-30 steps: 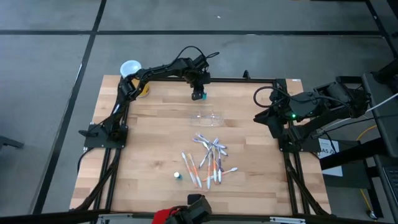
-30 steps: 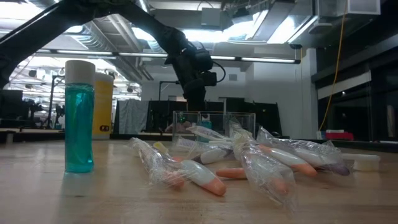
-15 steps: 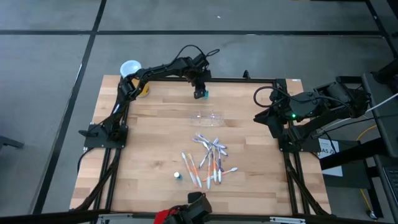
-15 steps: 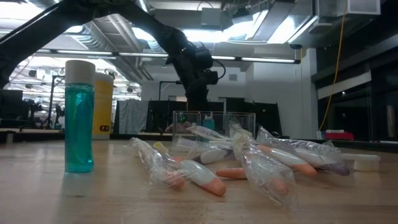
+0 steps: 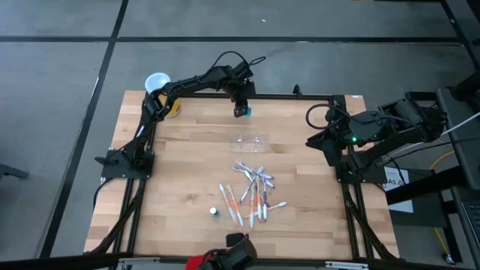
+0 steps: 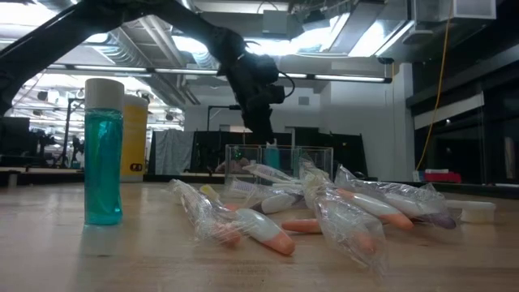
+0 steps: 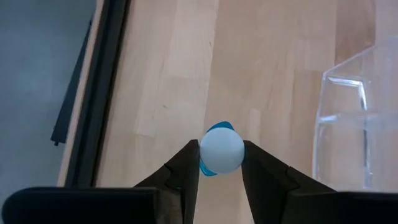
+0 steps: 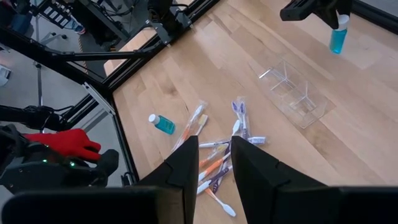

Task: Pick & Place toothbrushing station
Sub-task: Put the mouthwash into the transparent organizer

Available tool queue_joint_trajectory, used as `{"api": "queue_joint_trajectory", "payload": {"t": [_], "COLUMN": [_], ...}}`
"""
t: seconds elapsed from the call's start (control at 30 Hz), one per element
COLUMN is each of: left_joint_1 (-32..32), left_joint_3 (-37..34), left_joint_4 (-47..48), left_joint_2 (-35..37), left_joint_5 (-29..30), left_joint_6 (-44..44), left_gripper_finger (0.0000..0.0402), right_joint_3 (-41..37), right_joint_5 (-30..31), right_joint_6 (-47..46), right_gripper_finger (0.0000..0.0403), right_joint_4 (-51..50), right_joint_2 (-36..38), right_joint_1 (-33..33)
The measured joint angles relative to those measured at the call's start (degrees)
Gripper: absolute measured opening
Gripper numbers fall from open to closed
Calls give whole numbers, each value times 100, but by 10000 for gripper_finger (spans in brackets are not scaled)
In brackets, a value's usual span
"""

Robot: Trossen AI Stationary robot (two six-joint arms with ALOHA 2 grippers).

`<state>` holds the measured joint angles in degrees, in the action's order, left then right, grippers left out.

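The toothbrushing station (image 5: 250, 141) is a clear plastic holder of joined compartments standing on its base at the table's middle; it also shows in the low view (image 6: 280, 158), the left wrist view (image 7: 354, 118) and the right wrist view (image 8: 293, 93). My left gripper (image 5: 240, 107) hangs over the table's far side, beyond the holder, shut on a small blue bottle (image 8: 337, 38) with a white cap. My right gripper (image 8: 214, 165) waits at the table's right edge, its fingers a narrow gap apart and empty. My left gripper pinches the small bottle's white cap (image 7: 221, 149) between its two fingers. The fingers come from above, pointing down. The blue body (image 7: 206, 168) hangs upright below the fingers, clear of the table.
A heap of wrapped toothbrushes (image 5: 253, 193) lies near of the holder. A second blue bottle (image 5: 214, 212) stands toward the near edge. A yellow cylinder with a white lid (image 5: 159, 86) stands at the far left corner. Black frame rails border the table.
My left gripper has risen a little and drifted slightly toward the table's far edge, still shut on the small blue bottle, which stays upright and clear of the table.
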<state>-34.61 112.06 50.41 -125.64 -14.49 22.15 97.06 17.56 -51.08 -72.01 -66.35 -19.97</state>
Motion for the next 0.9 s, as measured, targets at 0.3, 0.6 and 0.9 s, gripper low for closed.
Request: {"api": "queue_joint_trajectory", "payload": {"t": [0.3, 0.6, 0.9], "left_joint_1": [83, 156, 258], "left_joint_3": [73, 73, 73], "left_joint_4": [234, 346, 390], "left_joint_2": [33, 171, 652], "left_joint_5": [47, 117, 199], "left_joint_6": [-81, -160, -338], "left_gripper_finger": [100, 100, 100], "right_joint_3": [0, 0, 0], "right_joint_5": [0, 0, 41], "right_joint_6": [-40, -80, -8], "right_gripper_finger": [98, 98, 98], "right_joint_4": [1, 2, 2], "right_joint_2": [0, 0, 0], "right_joint_1": [-1, 0, 0]}}
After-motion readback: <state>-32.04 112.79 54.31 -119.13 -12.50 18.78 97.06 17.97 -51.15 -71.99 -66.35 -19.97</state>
